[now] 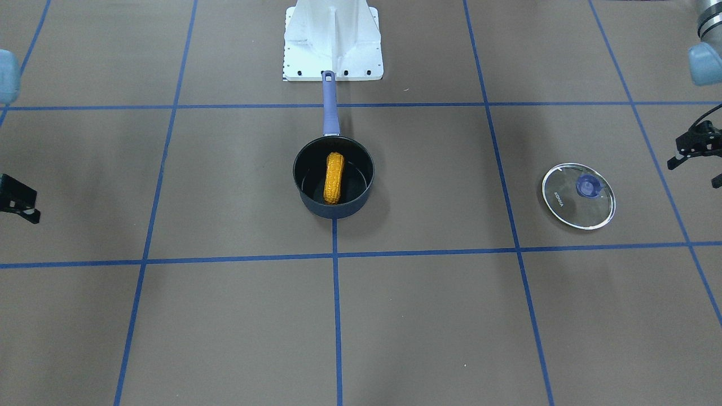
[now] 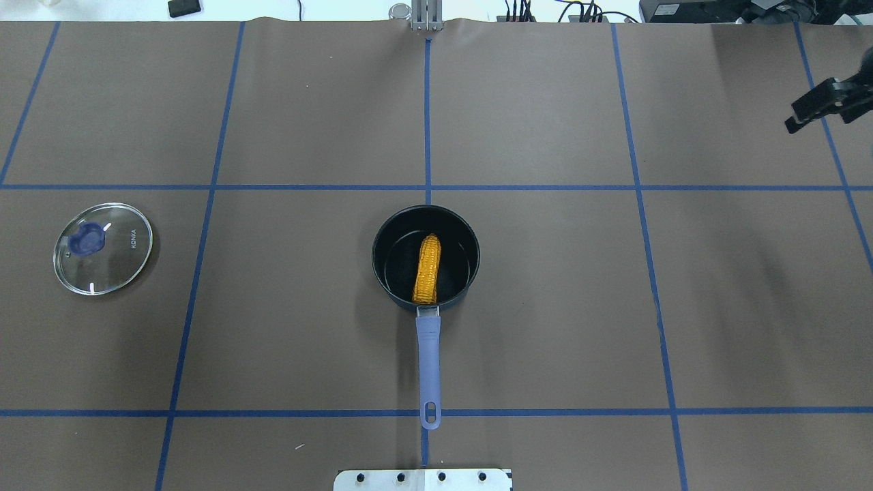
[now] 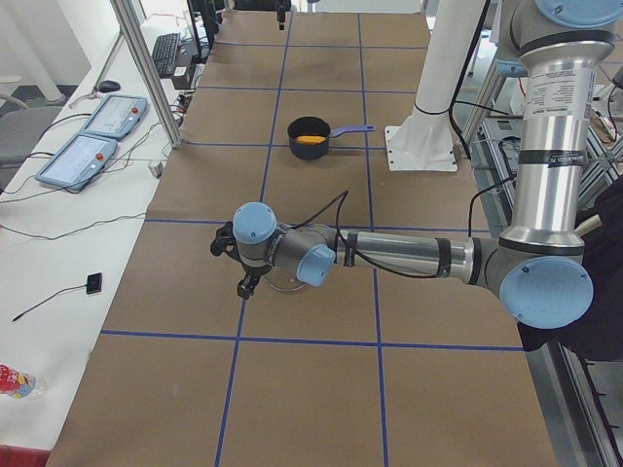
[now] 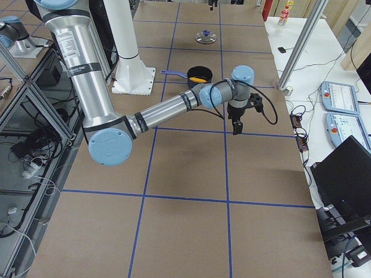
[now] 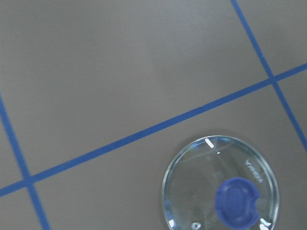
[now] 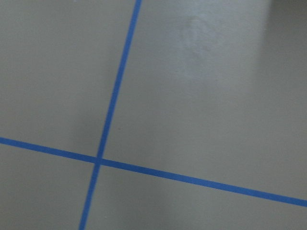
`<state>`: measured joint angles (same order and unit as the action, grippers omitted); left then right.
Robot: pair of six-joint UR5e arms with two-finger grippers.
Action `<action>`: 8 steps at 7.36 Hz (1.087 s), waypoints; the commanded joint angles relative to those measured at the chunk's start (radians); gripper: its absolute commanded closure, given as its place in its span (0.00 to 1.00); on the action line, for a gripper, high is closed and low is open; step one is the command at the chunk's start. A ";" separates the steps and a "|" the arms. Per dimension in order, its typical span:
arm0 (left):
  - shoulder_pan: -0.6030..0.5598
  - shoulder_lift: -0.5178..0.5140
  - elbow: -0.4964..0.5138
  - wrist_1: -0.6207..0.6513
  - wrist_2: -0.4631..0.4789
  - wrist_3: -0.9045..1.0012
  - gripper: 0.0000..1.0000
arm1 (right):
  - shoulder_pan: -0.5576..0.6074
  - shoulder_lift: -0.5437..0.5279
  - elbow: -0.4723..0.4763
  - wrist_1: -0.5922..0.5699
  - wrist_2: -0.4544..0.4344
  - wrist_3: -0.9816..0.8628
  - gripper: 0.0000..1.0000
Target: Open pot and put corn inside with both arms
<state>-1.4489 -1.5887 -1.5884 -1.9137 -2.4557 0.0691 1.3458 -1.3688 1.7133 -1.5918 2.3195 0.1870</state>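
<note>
Left gripper (image 1: 695,172): cut off by the right edge of the front-facing view, above the table and just beside the lid. Two black fingers stand spread, with brown surface showing between them.
Lid (image 2: 103,248): left-middle of the overhead view, flat on the table (image 2: 545,307), blue knob up, near the left edge and well apart from the pot.
Pot (image 2: 382,235): centre of the overhead view, uncovered. Its handle runs straight down the frame along the middle tape line, and its end stops short of the white base plate (image 2: 423,479).
Corn (image 2: 427,269): inside the pot, lying lengthwise in line with the handle.
Right gripper (image 2: 808,112): upper right corner of the overhead view, well apart from the pot. Only part of it shows, but its fingers are spread.
</note>
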 commanded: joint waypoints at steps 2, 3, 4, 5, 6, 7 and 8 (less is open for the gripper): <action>-0.138 -0.023 0.080 0.076 -0.005 0.119 0.02 | 0.156 -0.114 -0.033 0.000 0.011 -0.168 0.00; -0.158 -0.025 0.085 0.091 -0.031 0.110 0.02 | 0.162 -0.115 -0.055 0.001 0.011 -0.164 0.00; -0.191 -0.028 0.094 0.113 -0.029 0.115 0.02 | 0.180 -0.118 -0.069 0.001 0.011 -0.162 0.00; -0.192 -0.033 0.096 0.114 -0.031 0.110 0.02 | 0.208 -0.121 -0.078 0.000 0.012 -0.164 0.00; -0.195 -0.027 0.091 0.113 -0.035 0.115 0.02 | 0.217 -0.122 -0.084 0.001 0.012 -0.162 0.00; -0.202 -0.024 0.093 0.104 -0.035 0.116 0.02 | 0.219 -0.121 -0.084 0.001 0.012 -0.161 0.00; -0.202 -0.020 0.093 0.104 -0.035 0.116 0.02 | 0.219 -0.124 -0.089 0.001 0.014 -0.162 0.00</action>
<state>-1.6474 -1.6130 -1.4959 -1.8072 -2.4904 0.1846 1.5613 -1.4904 1.6295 -1.5909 2.3320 0.0250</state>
